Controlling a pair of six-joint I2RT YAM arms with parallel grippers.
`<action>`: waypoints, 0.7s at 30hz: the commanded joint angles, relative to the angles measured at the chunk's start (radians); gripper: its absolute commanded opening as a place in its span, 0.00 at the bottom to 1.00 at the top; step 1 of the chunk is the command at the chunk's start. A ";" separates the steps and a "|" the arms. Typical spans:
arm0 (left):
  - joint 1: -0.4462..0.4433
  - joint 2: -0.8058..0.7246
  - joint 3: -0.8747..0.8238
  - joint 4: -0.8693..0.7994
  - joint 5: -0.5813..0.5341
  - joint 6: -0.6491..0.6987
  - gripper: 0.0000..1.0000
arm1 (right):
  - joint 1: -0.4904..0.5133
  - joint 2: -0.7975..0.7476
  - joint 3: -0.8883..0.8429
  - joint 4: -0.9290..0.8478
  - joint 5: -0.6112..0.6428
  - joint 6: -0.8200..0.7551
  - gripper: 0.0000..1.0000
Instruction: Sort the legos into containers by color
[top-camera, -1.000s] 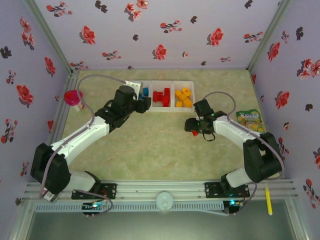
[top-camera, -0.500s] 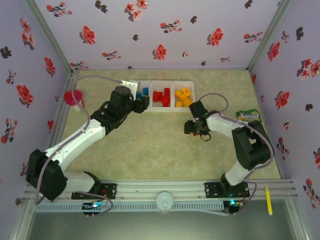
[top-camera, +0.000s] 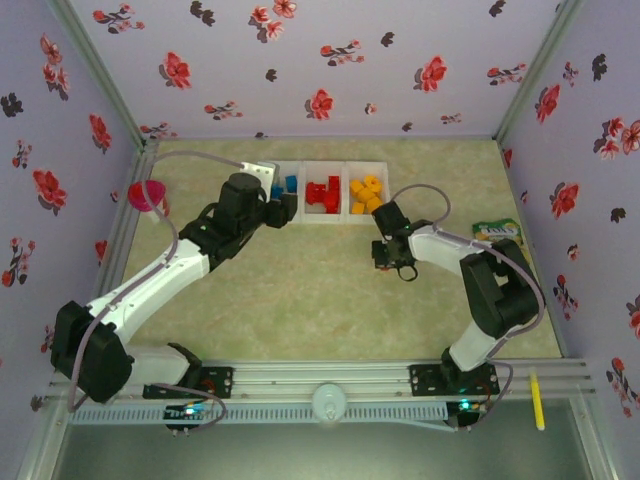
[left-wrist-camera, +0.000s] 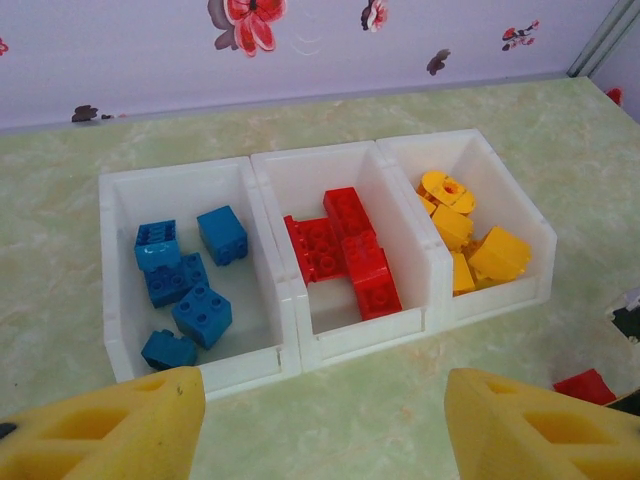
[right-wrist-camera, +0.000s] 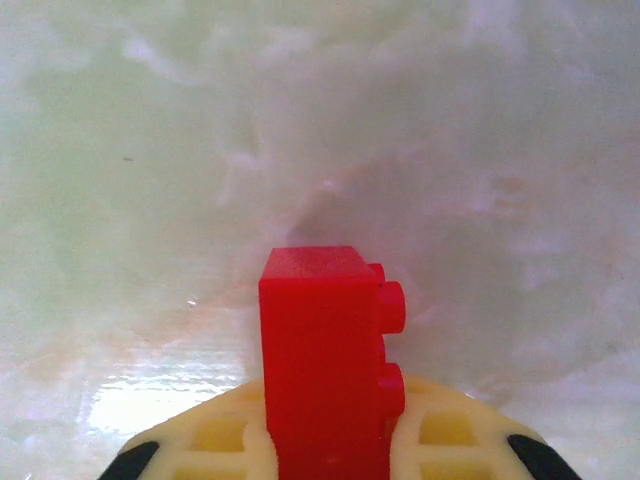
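Right gripper (right-wrist-camera: 322, 455) pinching red brick (right-wrist-camera: 322, 350), seemingly still on the table (right-wrist-camera: 140, 150), left gripper (left-wrist-camera: 325, 410) spread

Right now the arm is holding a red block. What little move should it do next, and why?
Probably carry the red block over to the middle bin and let go there. The right gripper is shut on it, and that bin already holds red blocks.

Legos (left-wrist-camera: 345, 255) in three side-by-side bins (left-wrist-camera: 270, 195)
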 joint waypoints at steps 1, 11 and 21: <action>-0.005 -0.030 -0.004 -0.006 -0.019 0.001 0.65 | 0.034 -0.007 0.065 -0.042 0.022 -0.026 0.08; -0.036 -0.088 -0.025 -0.004 -0.001 0.045 0.66 | 0.099 -0.073 0.312 -0.081 0.015 -0.045 0.03; -0.067 -0.174 0.015 -0.106 0.125 0.131 0.69 | 0.099 0.156 0.606 -0.046 -0.042 -0.079 0.10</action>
